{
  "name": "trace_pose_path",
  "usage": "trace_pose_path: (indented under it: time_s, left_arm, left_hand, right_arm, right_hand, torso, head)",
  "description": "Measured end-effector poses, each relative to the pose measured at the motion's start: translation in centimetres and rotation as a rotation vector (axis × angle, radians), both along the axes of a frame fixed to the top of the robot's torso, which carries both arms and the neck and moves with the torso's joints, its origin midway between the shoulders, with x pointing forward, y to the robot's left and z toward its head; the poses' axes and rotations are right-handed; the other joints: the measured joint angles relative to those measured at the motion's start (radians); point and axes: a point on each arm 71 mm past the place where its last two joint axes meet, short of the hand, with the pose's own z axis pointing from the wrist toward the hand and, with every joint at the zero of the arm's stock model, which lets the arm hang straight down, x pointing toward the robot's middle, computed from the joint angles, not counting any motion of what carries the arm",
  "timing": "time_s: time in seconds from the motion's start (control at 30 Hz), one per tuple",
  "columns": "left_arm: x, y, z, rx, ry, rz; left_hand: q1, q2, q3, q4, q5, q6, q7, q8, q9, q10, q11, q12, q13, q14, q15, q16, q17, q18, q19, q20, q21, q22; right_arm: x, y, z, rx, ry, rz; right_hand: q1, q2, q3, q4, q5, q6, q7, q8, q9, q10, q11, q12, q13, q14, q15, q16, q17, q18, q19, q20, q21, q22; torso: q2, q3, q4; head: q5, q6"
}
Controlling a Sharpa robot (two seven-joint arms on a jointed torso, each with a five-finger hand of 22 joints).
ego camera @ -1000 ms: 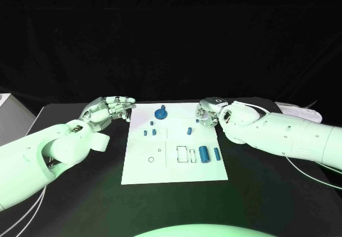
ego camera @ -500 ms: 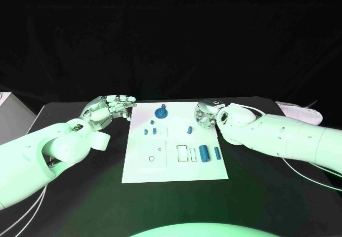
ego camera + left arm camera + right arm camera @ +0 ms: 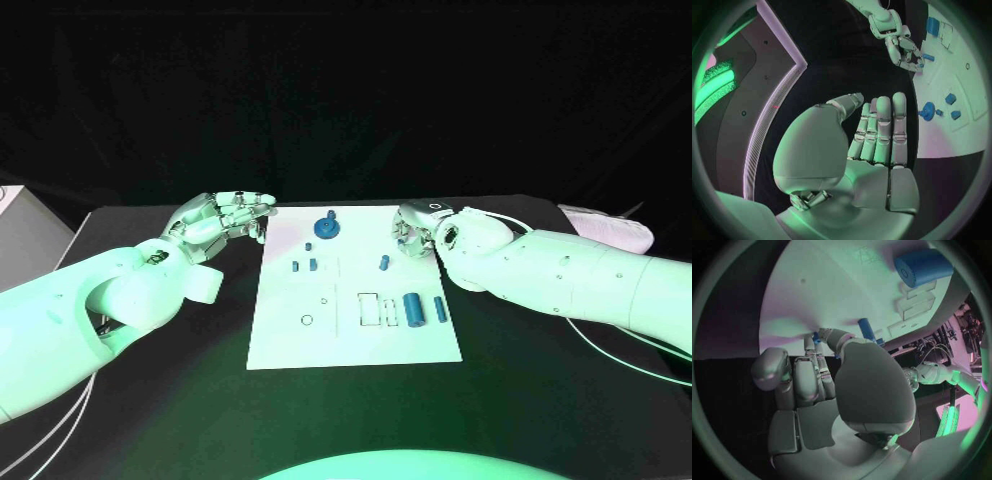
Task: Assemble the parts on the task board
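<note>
The white task board (image 3: 353,335) lies mid-table. On it are a round blue part (image 3: 326,230) at the far end, three small blue pegs (image 3: 303,266), a single peg (image 3: 384,264) and two blue cylinders (image 3: 424,309). My right hand (image 3: 415,232) hovers with curled fingers over the board's far right corner. In the right wrist view a small blue part (image 3: 816,337) shows pinched at its fingertips, mostly hidden, with the single peg (image 3: 867,330) just beyond. My left hand (image 3: 224,222) stays off the board's far left corner, its fingers (image 3: 882,130) extended and holding nothing.
Empty outlined slots (image 3: 369,309) and a small ring mark (image 3: 306,321) lie on the board's near half. A pale box (image 3: 18,225) stands at the table's left edge, and a white object (image 3: 613,225) at the far right. Cables trail beside both arms.
My right hand has shifted slightly left, further over the board's far right corner. The left hand and the parts on the board have stayed put.
</note>
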Motion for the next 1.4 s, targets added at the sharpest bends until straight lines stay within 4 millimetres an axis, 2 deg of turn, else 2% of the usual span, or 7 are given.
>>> trace_pose_path:
  time_s: [0.27, 0.53, 0.67, 0.77, 0.93, 1.0, 1.4]
  left_arm:
    - [0.0, -0.1, 0.0, 0.0, 0.0, -0.002]
    - [0.0, -0.1, 0.0, 0.001, 0.001, -0.003]
    - [0.0, -0.1, 0.0, 0.002, 0.002, -0.003]
    - [-0.1, -0.1, 0.0, 0.003, 0.002, -0.002]
    - [0.0, 0.0, 0.0, 0.004, 0.003, -0.001]
    - [0.0, 0.0, 0.0, 0.002, 0.006, -0.001]
    - [0.0, 0.3, -0.1, -0.009, 0.02, 0.009]
  left_hand:
    - [0.005, 0.005, 0.0, 0.0, 0.0, -0.004, 0.004, 0.0, 0.0, 0.0, 0.0, 0.0, 0.0, 0.0, 0.0, 0.0, -0.001, 0.0, 0.0, 0.0, -0.006, -0.001]
    - [0.005, 0.005, 0.0, 0.0, 0.0, -0.004, 0.004, 0.0, 0.0, 0.0, 0.0, 0.0, 0.0, 0.0, 0.0, 0.0, -0.001, 0.0, 0.0, 0.0, -0.007, -0.001]
    - [0.005, 0.005, 0.0, 0.0, 0.0, -0.004, 0.004, 0.0, 0.0, -0.004, 0.004, 0.0, 0.0, 0.0, 0.0, 0.0, -0.001, 0.0, 0.0, 0.0, -0.007, -0.002]
    - [0.005, 0.005, 0.0, 0.0, 0.0, -0.004, 0.004, 0.0, 0.0, -0.004, 0.004, 0.0, 0.0, 0.0, 0.0, 0.0, -0.001, 0.0, 0.0, 0.0, -0.007, -0.002]
    - [0.005, 0.005, 0.0, 0.0, 0.0, -0.004, 0.004, 0.0, 0.0, -0.004, 0.004, 0.0, 0.0, 0.0, 0.0, -0.004, -0.002, 0.0, 0.0, 0.0, -0.007, -0.002]
    - [0.005, 0.005, 0.0, 0.0, 0.0, -0.004, 0.004, 0.0, 0.0, -0.004, 0.004, 0.0, 0.0, 0.0, 0.0, -0.004, -0.002, 0.0, 0.0, 0.0, -0.007, -0.003]
    - [0.005, 0.005, -0.002, -0.002, 0.0, -0.004, 0.004, 0.0, 0.0, -0.006, 0.001, 0.0, 0.0, 0.0, 0.0, -0.004, -0.003, 0.0, 0.002, 0.002, -0.007, -0.005]
  right_arm:
    - [0.2, 0.1, -0.1, -0.004, -0.001, -0.004]
    - [0.2, 0.3, -0.1, -0.012, -0.002, -0.003]
    - [0.1, 0.4, -0.2, -0.016, -0.004, -0.002]
    - [0.0, 0.5, -0.2, -0.018, -0.009, -0.002]
    - [-0.3, 0.5, -0.4, -0.011, -0.033, -0.008]
    - [-0.5, 0.4, -0.5, -0.002, -0.049, -0.013]
    - [-1.1, 0.1, -0.6, 0.044, -0.115, -0.037]
  right_hand:
    - [0.007, 0.02, 0.028, -0.014, -0.036, 0.026, -0.015, 0.023, 0.018, 0.026, -0.017, 0.0, 0.003, 0.0, 0.0, 0.012, -0.005, 0.0, 0.0, 0.0, 0.019, 0.023]
    - [0.013, 0.026, 0.044, -0.03, -0.038, 0.045, -0.019, 0.042, 0.033, 0.051, -0.023, -0.003, 0.001, -0.001, -0.001, 0.017, -0.011, 0.0, -0.004, -0.004, 0.027, 0.037]
    - [0.015, 0.028, 0.052, -0.038, -0.031, 0.057, -0.025, 0.054, 0.042, 0.062, -0.027, 0.001, 0.003, 0.0, -0.008, 0.021, -0.013, 0.0, -0.004, -0.004, 0.035, 0.046]
    - [0.017, 0.038, 0.068, -0.055, -0.041, 0.06, -0.028, 0.066, 0.053, 0.07, -0.019, -0.004, 0.002, -0.002, -0.01, 0.035, -0.011, 0.0, -0.007, -0.007, 0.055, 0.066]
    - [0.018, 0.046, 0.087, -0.074, -0.053, 0.06, -0.029, 0.07, 0.065, 0.071, -0.018, -0.002, 0.003, -0.001, -0.013, 0.041, -0.003, -0.003, -0.007, -0.008, 0.077, 0.096]
    - [0.016, 0.048, 0.088, -0.073, -0.053, 0.06, -0.029, 0.07, 0.068, 0.071, -0.018, -0.002, 0.006, 0.0, -0.015, 0.046, -0.001, -0.016, -0.002, -0.013, 0.096, 0.118]
    - [0.015, 0.049, 0.105, -0.083, -0.059, 0.061, -0.029, 0.074, 0.073, 0.074, -0.014, -0.004, 0.005, 0.0, -0.015, 0.051, 0.002, -0.016, -0.002, -0.013, 0.105, 0.138]
  torso:
    - [0.0, -0.0003, -0.0003]
    - [0.0, -0.0003, -0.0013]
    - [0.0, -0.0002, -0.0017]
    - [0.0, 0.0003, -0.0025]
    - [0.0, 0.0012, -0.0032]
    - [0.0, 0.0015, -0.0032]
    - [0.0, 0.0018, -0.0026]
  head:
    - [-0.002, -0.004]
    - [-0.001, -0.006]
    - [-0.001, -0.008]
    - [-0.001, -0.008]
    - [-0.002, -0.007]
    - [-0.003, -0.007]
    - [-0.001, -0.004]
